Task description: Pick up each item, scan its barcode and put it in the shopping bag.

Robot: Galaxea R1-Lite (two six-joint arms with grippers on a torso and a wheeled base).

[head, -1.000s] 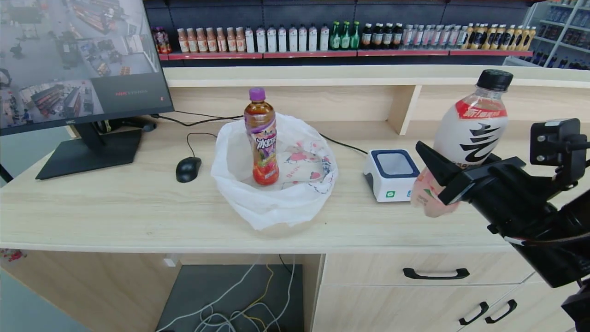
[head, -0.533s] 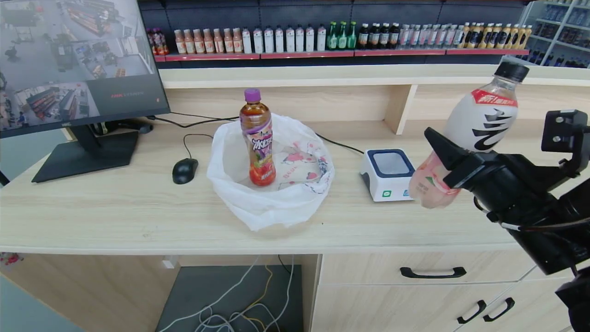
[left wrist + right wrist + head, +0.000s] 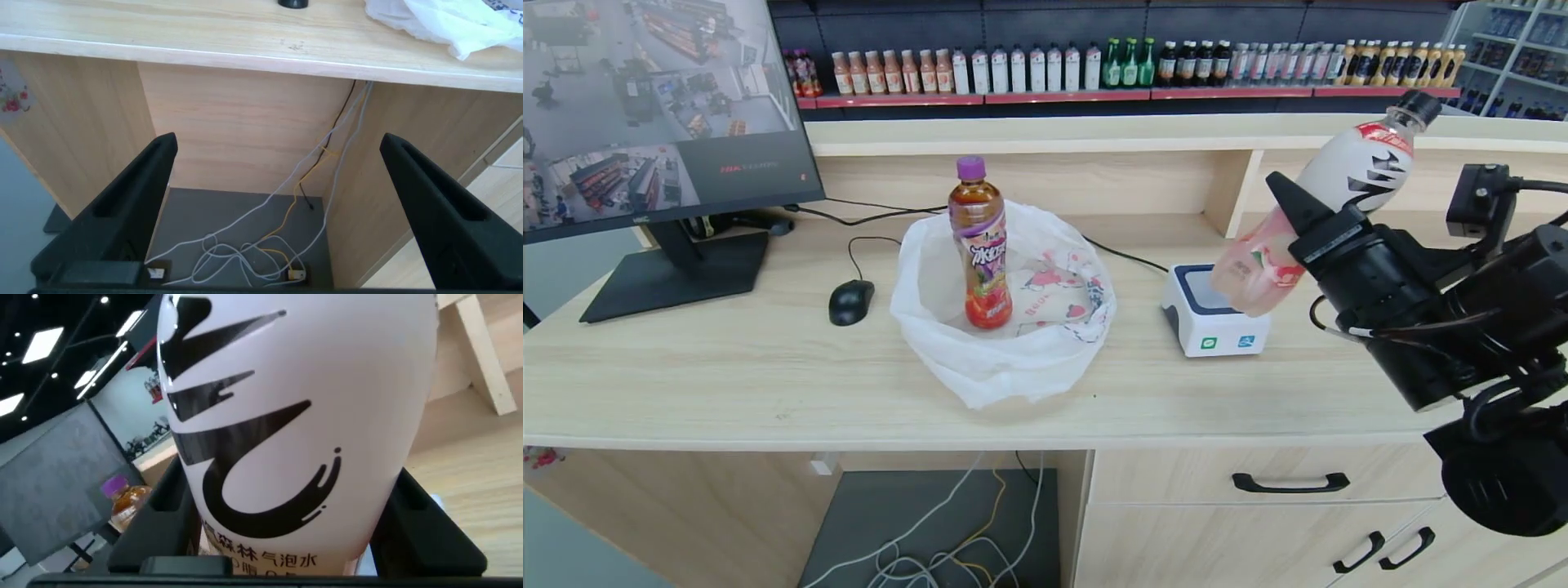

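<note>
Change: the bag [image 3: 1005, 367] and the tea bottle [image 3: 980, 245] standing in it are where they were. Over the last second the right gripper [image 3: 1294, 224] has swung the bottle [image 3: 1360, 167] leftward, from just beside the scanner [image 3: 1213, 322] to above it. It has also tipped the bottle from near upright to a clear slant, cap leaning away to the right.
Meaning: this looks like the scan step. The label end is being presented to the scanner window, and bagging is not yet begun. Whether the barcode itself faces the window cannot be told.
Left gripper [image 3: 278, 140]: fingers spread wide and holding nothing, hanging low before the desk [image 3: 204, 37], facing the cables under it, well apart from the task's things.
Bag: on the desk left of the scanner, mouth open, one tea bottle upright inside.
Scanner: between the bag and the right arm, with the bottle's pink base hovering over its right side. It seems not to touch.
Bottle to right gripper: clamped across its middle. In the right wrist view a finger [image 3: 155, 514] lies on each flank. The base juts out toward the scanner, the cap end back past the wrist.
</note>
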